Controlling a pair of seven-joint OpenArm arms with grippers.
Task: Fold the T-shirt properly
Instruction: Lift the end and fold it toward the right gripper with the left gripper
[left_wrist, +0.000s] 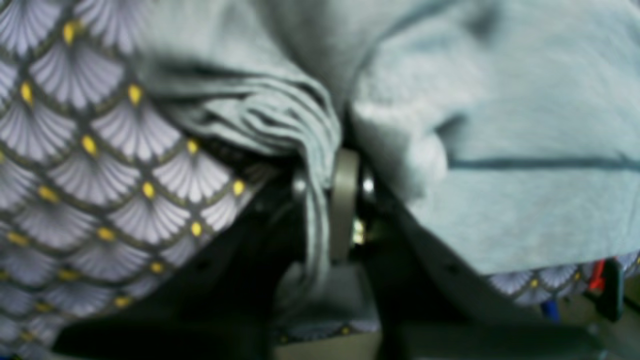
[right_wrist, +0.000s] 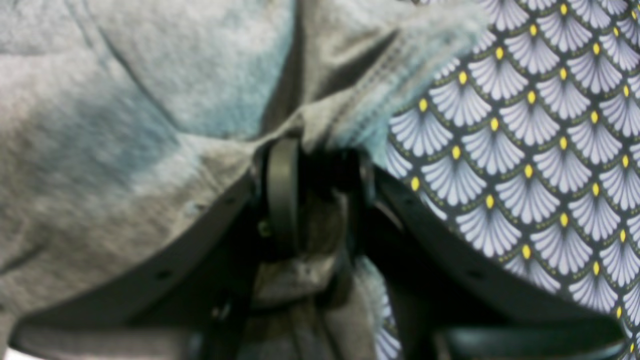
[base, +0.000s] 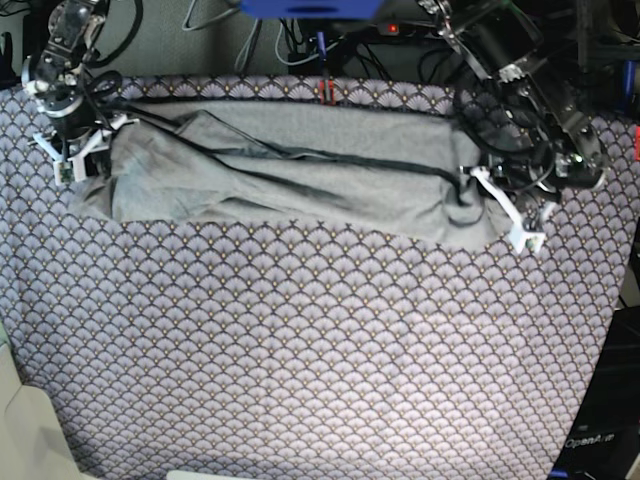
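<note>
Fabric is gathered in both grippers at once. The left gripper (left_wrist: 325, 200) has its jaws pressed together on a bunched, pleated edge of the T-shirt (base: 300, 175), the grey knit squeezed into ridges between the fingers in the left wrist view. The right gripper (right_wrist: 312, 165) likewise pinches a puckered fold near a stitched hem, cloth drawn into the narrow gap between its jaws.

The light grey shirt lies along the far part of the table, on the fan-scale tablecloth (base: 300, 350), stretched out as a long low band. Its long axis runs side to side across the base view, from the right gripper (base: 75, 150) at one end to the left gripper (base: 500, 205) at the other. Several dark creases run lengthwise through it, so it appears already doubled over at least once, though how many layers lie there cannot be told.

Each arm sits at its own end of the band, neither nearer the middle. Everything the next move turns on is that geometry: the garment spans straight between the two grips, with a broad stretch of cloth-covered table on the near side. A fold would probably carry the left gripper's end while the right gripper stays put, keeping the span taut so the middle does not sag or twist.
</note>
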